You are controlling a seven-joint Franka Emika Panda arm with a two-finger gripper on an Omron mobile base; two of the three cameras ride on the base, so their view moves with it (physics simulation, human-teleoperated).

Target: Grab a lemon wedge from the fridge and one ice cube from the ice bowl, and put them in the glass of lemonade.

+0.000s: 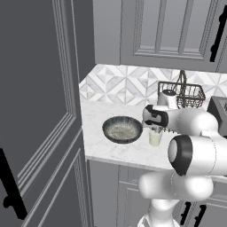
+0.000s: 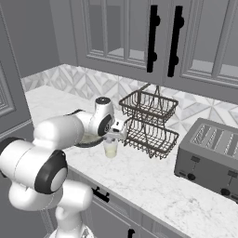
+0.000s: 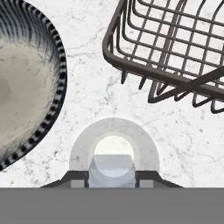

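My gripper [image 3: 111, 178] hangs straight over the glass of lemonade [image 3: 82, 148], shut on a pale, translucent ice cube [image 3: 111, 167] held above the glass's mouth. The small clear tumbler [image 1: 155, 138] [image 2: 110, 149] stands on the marble counter, just right of the ice bowl [image 1: 122, 129] [image 3: 26, 87], a wide dark bowl with a whitish speckled inside. In the right base view the arm hides most of the bowl [image 2: 87, 141]. The hand [image 1: 156, 119] [image 2: 113, 132] points down at the glass. The lemon wedge and the fridge are out of view.
A two-tier dark wire basket [image 2: 149, 122] [image 1: 182, 94] [image 3: 175, 52] stands close behind the glass. A grey toaster [image 2: 210, 157] sits further right. Panelled wall cabinets with black handles [image 2: 163, 42] hang above. A tall grey panelled door [image 1: 40, 115] closes the left side.
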